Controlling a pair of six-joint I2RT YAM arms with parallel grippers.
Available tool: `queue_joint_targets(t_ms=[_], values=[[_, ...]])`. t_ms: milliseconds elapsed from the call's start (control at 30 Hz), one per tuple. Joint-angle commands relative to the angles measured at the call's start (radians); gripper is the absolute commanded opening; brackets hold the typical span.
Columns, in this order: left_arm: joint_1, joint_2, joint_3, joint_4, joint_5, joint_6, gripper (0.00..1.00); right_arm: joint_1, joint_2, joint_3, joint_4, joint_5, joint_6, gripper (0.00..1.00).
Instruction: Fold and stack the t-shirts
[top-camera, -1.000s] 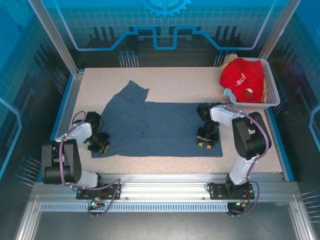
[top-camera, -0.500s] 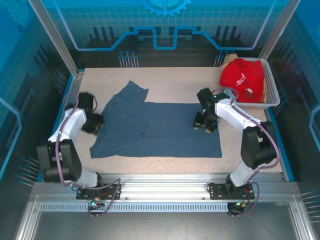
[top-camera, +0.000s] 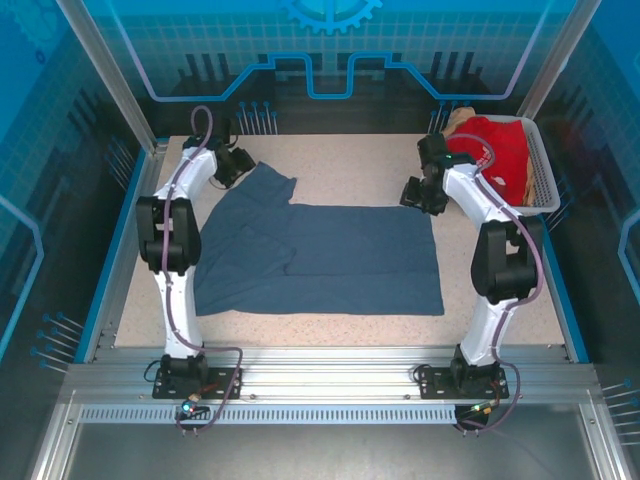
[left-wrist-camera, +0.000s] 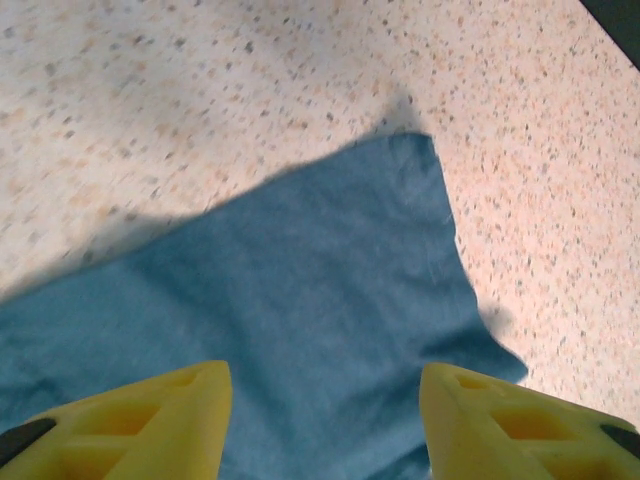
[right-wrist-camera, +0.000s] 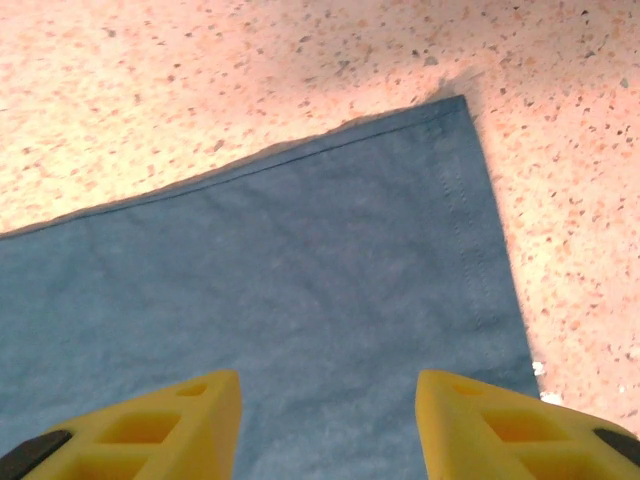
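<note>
Top external view tells you nothing is fully folded yet: the blue shirt (top-camera: 320, 255) lies partly folded on the table (top-camera: 350, 165), the red shirt (top-camera: 500, 150) sits in the basket (top-camera: 545, 170), and your left fingers (left-wrist-camera: 130, 420) and right fingers (right-wrist-camera: 150, 425) gape empty over the blue shirt's far corners.

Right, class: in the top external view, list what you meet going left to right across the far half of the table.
left gripper → slate-blue t-shirt → right gripper → red t-shirt
</note>
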Motion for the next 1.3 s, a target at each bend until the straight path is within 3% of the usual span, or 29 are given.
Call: queue_joint_targets(t_ms=[0,233,433,600,767,1067,1267], values=[[0.0,0.06,0.078,0.128,0.02,0.009,0.53,-0.035,0.042,0.053,0.003,-0.027,-0.021,0.5],[0.0,0.241,0.241,0.203,0.017,-0.076,0.54,-0.057,0.128,0.126,-0.012,-0.068,-0.024,0.51],[-0.009,0.408,0.451,0.097,0.025,-0.231,0.51,-0.067,0.152,0.152,-0.014,-0.078,-0.016,0.51],[-0.029,0.442,0.487,0.09,-0.021,-0.213,0.52,-0.082,0.177,0.174,-0.018,-0.078,-0.025,0.51],[-0.033,0.51,0.602,-0.029,-0.056,-0.178,0.52,-0.089,0.183,0.184,-0.019,-0.087,-0.023,0.51],[-0.047,0.597,0.693,-0.222,-0.013,-0.196,0.49,-0.093,0.194,0.211,-0.019,-0.109,-0.004,0.51],[-0.053,0.618,0.697,-0.363,0.047,-0.223,0.35,-0.093,0.198,0.216,-0.017,-0.114,0.011,0.51]])
